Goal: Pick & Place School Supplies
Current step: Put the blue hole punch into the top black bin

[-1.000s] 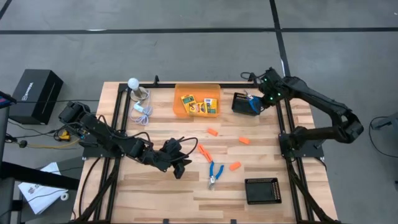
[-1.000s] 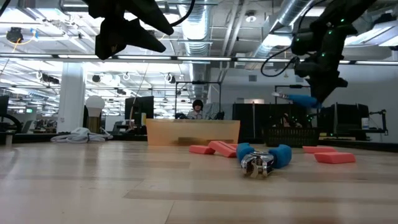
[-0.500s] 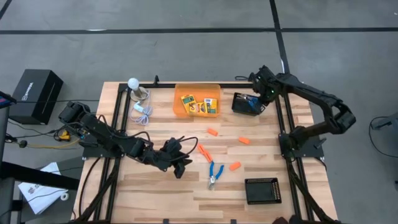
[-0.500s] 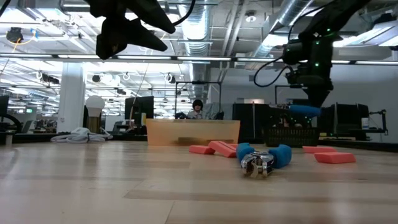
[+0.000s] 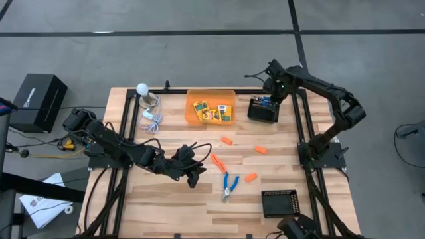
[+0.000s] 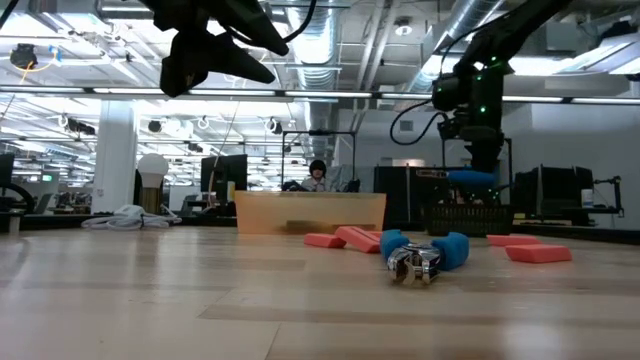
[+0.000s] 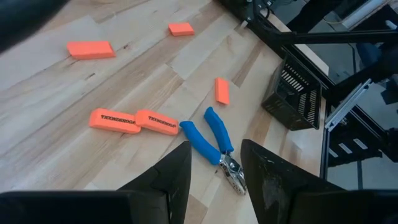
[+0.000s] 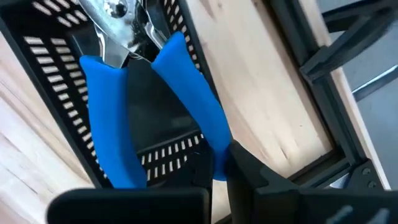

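Right gripper [image 5: 269,99] has swung further toward 12 o'clock since a second ago and now sits over the black tray [image 5: 264,114] at the table's 1 o'clock, clenched on blue-handled pliers [image 8: 155,93]. Left gripper [image 5: 194,174] hovers unchanged at centre, fingers spread, second blue pliers [image 5: 229,185] at its 3 o'clock among orange pieces [image 5: 227,141].

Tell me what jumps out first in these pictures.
The right gripper holds a blue-handled plier-like tool over the black ribbed tray at the table's far right corner. The left gripper hovers open mid-table, near a second blue-handled tool and scattered orange stubby pieces.
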Controlling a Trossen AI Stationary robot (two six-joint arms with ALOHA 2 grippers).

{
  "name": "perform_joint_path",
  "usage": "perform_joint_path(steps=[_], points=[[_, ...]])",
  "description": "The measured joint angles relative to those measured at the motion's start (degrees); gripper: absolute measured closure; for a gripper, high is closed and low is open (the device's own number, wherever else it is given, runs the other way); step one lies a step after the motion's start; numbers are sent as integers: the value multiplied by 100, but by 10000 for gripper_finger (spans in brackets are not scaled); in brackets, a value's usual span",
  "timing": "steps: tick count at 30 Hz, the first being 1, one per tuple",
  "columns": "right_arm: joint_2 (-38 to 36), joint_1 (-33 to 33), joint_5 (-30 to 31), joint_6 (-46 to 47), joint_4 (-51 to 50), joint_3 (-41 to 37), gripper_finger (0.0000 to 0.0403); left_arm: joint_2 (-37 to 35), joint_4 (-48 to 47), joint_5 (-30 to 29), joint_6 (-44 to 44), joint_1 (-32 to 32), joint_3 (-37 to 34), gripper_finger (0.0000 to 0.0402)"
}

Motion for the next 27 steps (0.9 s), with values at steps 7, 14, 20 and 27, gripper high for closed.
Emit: perform_joint_path(steps=[7,14,20,27], points=[[278,-43,1,-211,-136,33,392,0,0,0,-17,-2,0,266],[341,-48,1,-447,-111,33,392,0,-2,2,-13,79,0,266],[343,-129,-23,-532,-177,33,392,0,-2,2,9,128,0,266],[341,-116,-134,-663,-286,-59,392,0,-2,2,24,146,0,266]])
